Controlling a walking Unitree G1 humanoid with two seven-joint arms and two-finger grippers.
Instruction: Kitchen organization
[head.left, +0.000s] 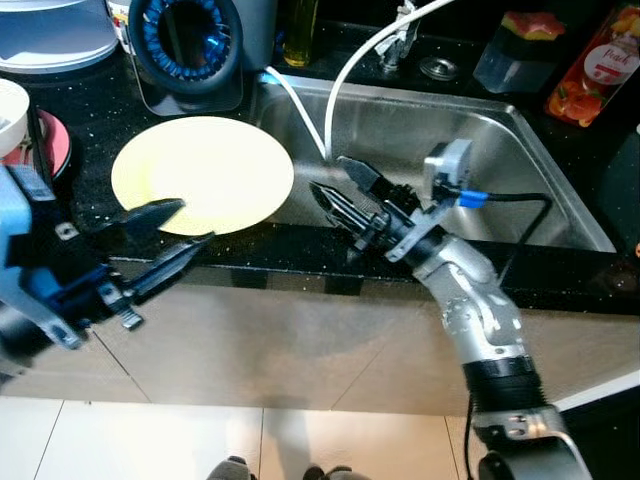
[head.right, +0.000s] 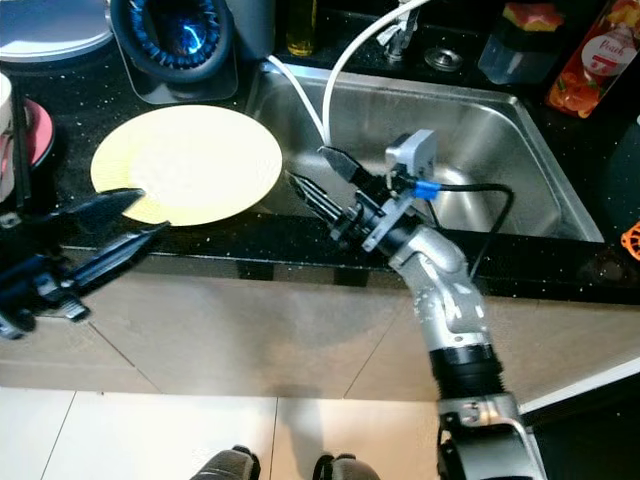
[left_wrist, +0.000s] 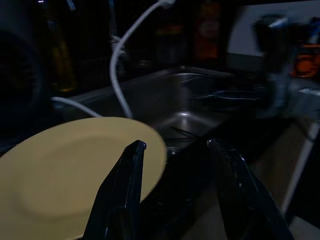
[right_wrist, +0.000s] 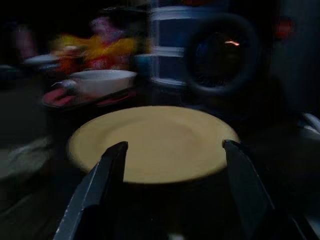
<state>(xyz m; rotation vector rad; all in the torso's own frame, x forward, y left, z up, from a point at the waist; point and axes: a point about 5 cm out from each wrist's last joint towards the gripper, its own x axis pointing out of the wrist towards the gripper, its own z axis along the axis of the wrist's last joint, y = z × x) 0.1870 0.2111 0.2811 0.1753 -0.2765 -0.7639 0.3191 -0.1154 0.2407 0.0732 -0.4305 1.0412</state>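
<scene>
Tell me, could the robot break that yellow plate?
Maybe. The yellow plate lies on the black counter with its rim reaching the edge of the steel sink, so a push from the left gripper might tip it in. The right gripper, jaws open, points at the plate from over the sink; if both squeeze together, it might slip. The white hose hangs close and might snag.

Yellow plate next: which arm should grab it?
Left, probably. The left gripper is open with its fingertips well above the yellow plate's near rim; the right gripper is open too but sits beside the plate, over the sink edge.
</scene>
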